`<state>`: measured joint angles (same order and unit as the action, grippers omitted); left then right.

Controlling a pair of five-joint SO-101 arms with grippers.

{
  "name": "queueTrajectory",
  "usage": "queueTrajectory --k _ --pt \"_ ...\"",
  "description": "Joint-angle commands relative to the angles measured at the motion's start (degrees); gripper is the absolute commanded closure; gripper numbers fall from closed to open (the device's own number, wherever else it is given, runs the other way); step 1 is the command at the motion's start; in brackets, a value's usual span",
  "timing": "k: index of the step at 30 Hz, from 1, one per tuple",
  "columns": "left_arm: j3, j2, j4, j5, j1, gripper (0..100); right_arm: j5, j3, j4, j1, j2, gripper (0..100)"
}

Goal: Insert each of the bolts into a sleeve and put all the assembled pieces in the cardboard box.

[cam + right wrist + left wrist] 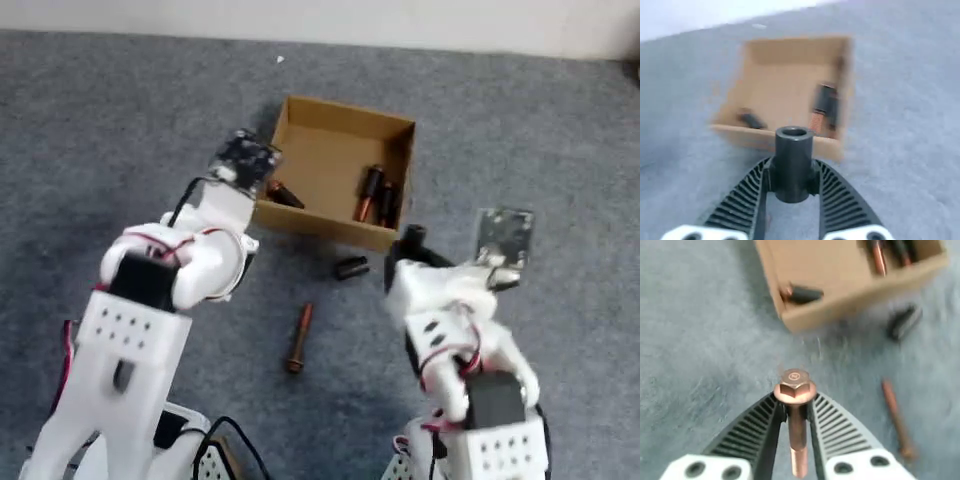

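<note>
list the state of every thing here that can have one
left hand, shut on held bolt
held bolt, bare, gripped by its shank
right hand, shut on held sleeve
held sleeve, no bolt in its visible end
cardboard box, open top, assembled pieces inside
loose bolt, lying bare on carpet
loose sleeve, lying on carpet by box

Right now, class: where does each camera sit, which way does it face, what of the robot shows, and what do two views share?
High view: fixed overhead, looking down; both arms show.
Left wrist view: on that wrist, facing the cardboard box; left gripper grips a bolt.
Right wrist view: likewise; right gripper grips a sleeve.
All share the cardboard box.
</note>
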<state>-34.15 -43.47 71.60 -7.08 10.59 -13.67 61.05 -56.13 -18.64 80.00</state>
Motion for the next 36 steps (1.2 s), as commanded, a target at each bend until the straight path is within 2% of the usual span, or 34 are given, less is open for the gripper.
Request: queueTrajectory --k 1,5,13,18,23,27,31,36 --pt "-3.82 -9.19 -9.93 9.58 -0.66 99 4.40 1.63 4.53 -5.23 2.07 99.3" --pt "-10.51 -17.19 -18.90 16.70 -0.66 99 7.56 6.37 10.59 -9.19 2.42 99.3" --pt "-21.32 -29.14 -33.93 27.60 -0.66 99 8.79 17.10 25.71 -16.04 2.42 99.3" --pt "-24.31 -32.22 -39.82 31.82 -0.22 99 16.53 25.63 36.62 -18.77 2.42 99.3" --pt "-25.63 -32.75 -42.20 35.52 1.27 99 16.88 31.69 45.32 -18.95 2.42 99.3" --pt "-26.86 -32.84 -42.20 35.69 6.90 99 17.41 34.51 49.71 -18.77 2.42 99.3" --pt "-28.62 -32.84 -42.20 35.52 11.91 99 22.24 37.32 53.93 -18.77 2.42 99.3" --pt "-29.05 -32.75 -42.20 35.52 14.73 99 23.38 40.13 58.86 -18.77 2.42 99.3"
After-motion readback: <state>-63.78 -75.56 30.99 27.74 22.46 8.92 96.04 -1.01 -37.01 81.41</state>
